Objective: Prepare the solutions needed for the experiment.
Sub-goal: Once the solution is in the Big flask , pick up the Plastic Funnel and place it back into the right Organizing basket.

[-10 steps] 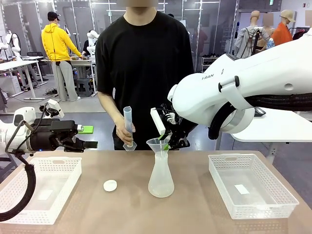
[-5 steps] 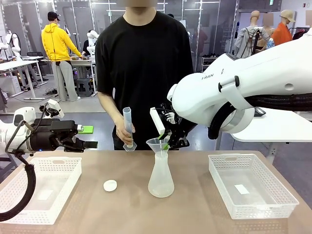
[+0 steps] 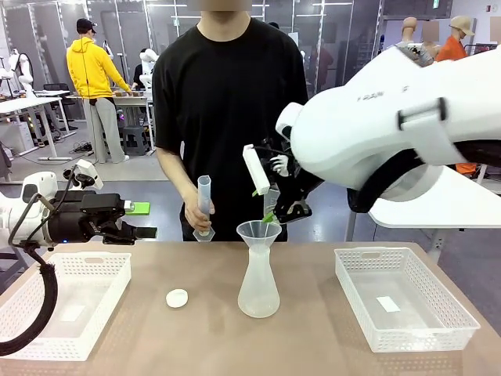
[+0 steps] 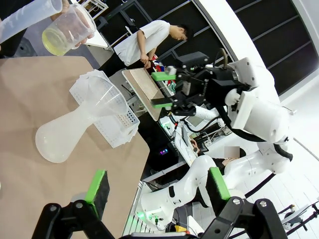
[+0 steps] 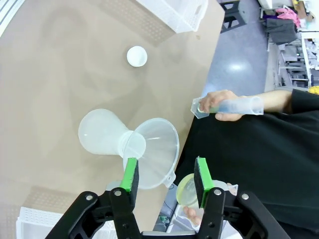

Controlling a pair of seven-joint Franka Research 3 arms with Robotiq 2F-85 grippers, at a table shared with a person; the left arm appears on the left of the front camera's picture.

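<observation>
White left basket [image 3: 86, 257]: set at the left end of the worktop [image 3: 313, 345].
Left gripper [image 3: 145, 220]: held level above the left basket; jaws apart, nothing between them.
White disc [image 3: 177, 298]: laid flat between left basket and flask.
Measuring cylinder [image 3: 205, 196]: gripped in the person's hand [image 3: 196, 215] past the far edge.
Flask [image 3: 258, 294]: stood upright mid-worktop, funnel [image 3: 257, 233] seated in its neck.
Solutions [image 5: 187, 194]: shallow pale yellow layer in a small clear beaker [image 4: 75, 22], located past the far edge, near the funnel rim; a person's fingers are seen beside it.
Right gripper [image 5: 165, 178]: held above the funnel; jaws apart, clamped on nothing.
Right basket [image 3: 376, 252]: set at the right end.
</observation>
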